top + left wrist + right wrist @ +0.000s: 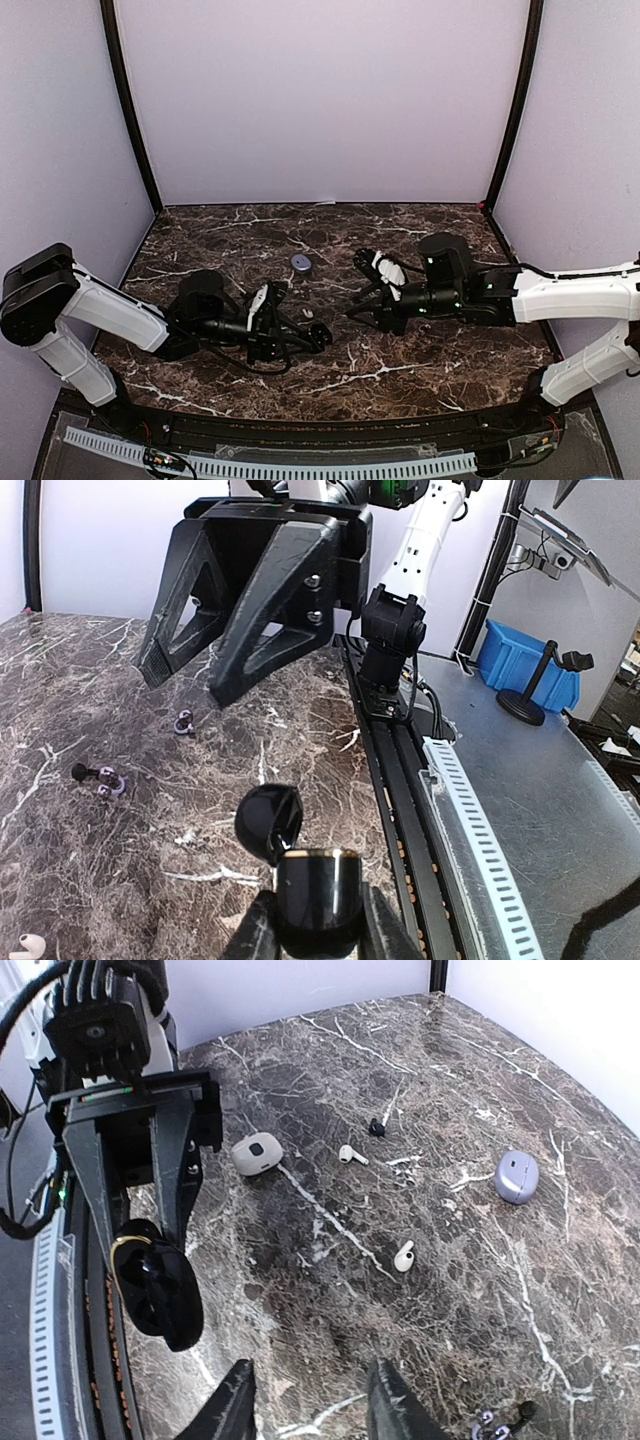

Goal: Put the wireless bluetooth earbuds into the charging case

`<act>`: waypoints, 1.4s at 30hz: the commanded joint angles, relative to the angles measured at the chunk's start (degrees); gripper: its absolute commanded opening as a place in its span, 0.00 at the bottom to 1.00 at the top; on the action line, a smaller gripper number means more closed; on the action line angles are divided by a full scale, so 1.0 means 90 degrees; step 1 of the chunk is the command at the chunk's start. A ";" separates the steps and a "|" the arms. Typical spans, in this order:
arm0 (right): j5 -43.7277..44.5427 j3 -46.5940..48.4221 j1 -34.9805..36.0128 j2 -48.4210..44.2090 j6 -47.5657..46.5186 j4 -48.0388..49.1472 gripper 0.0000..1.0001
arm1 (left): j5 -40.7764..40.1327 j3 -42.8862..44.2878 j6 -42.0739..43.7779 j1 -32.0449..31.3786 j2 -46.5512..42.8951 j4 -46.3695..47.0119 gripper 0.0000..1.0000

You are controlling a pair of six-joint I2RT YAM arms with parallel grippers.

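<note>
My left gripper (318,930) is shut on a glossy black charging case (318,895) with a gold rim. It holds the case upright, and the lid (268,823) hangs open to the left. My right gripper (312,1410) is open well above the marble with nothing between its fingers. A white earbud (403,1256) lies ahead of it to the right. Farther off lie a second white earbud (348,1154) and a black one (377,1127). In the right wrist view the held case (155,1285) shows at the left.
A beige closed case (257,1153) and a lilac closed case (517,1176) rest on the marble table (400,360). Two purple-tipped earbuds (183,722) (100,778) lie under the right gripper's side. A black rail (400,780) runs along the table's near edge.
</note>
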 commanded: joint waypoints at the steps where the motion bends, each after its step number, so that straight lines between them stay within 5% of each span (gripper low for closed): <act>1: -0.0329 -0.0117 -0.0028 -0.0083 0.0067 0.0469 0.44 | 0.0007 -0.0064 -0.0038 -0.0016 -0.0276 0.0258 0.27; 5: -0.0936 -0.0069 -0.0014 0.0105 -0.0121 0.0380 0.60 | 0.0019 -0.0044 -0.0019 -0.0021 -0.0296 0.0230 0.27; 13: -0.1270 0.0255 0.0256 0.0589 -0.0293 0.0369 0.69 | 0.0081 0.0014 0.0021 -0.0015 -0.0306 0.0135 0.27; 28: -0.0190 -0.0086 0.0209 0.0326 0.0252 0.0802 0.57 | -0.0646 -0.0421 -0.0058 0.0003 -0.0792 0.0401 0.26; 42: 0.1034 -0.0473 -0.0096 0.0063 0.1071 0.1238 0.53 | -0.0100 -0.1349 -0.1892 0.1166 -0.1092 0.2171 0.26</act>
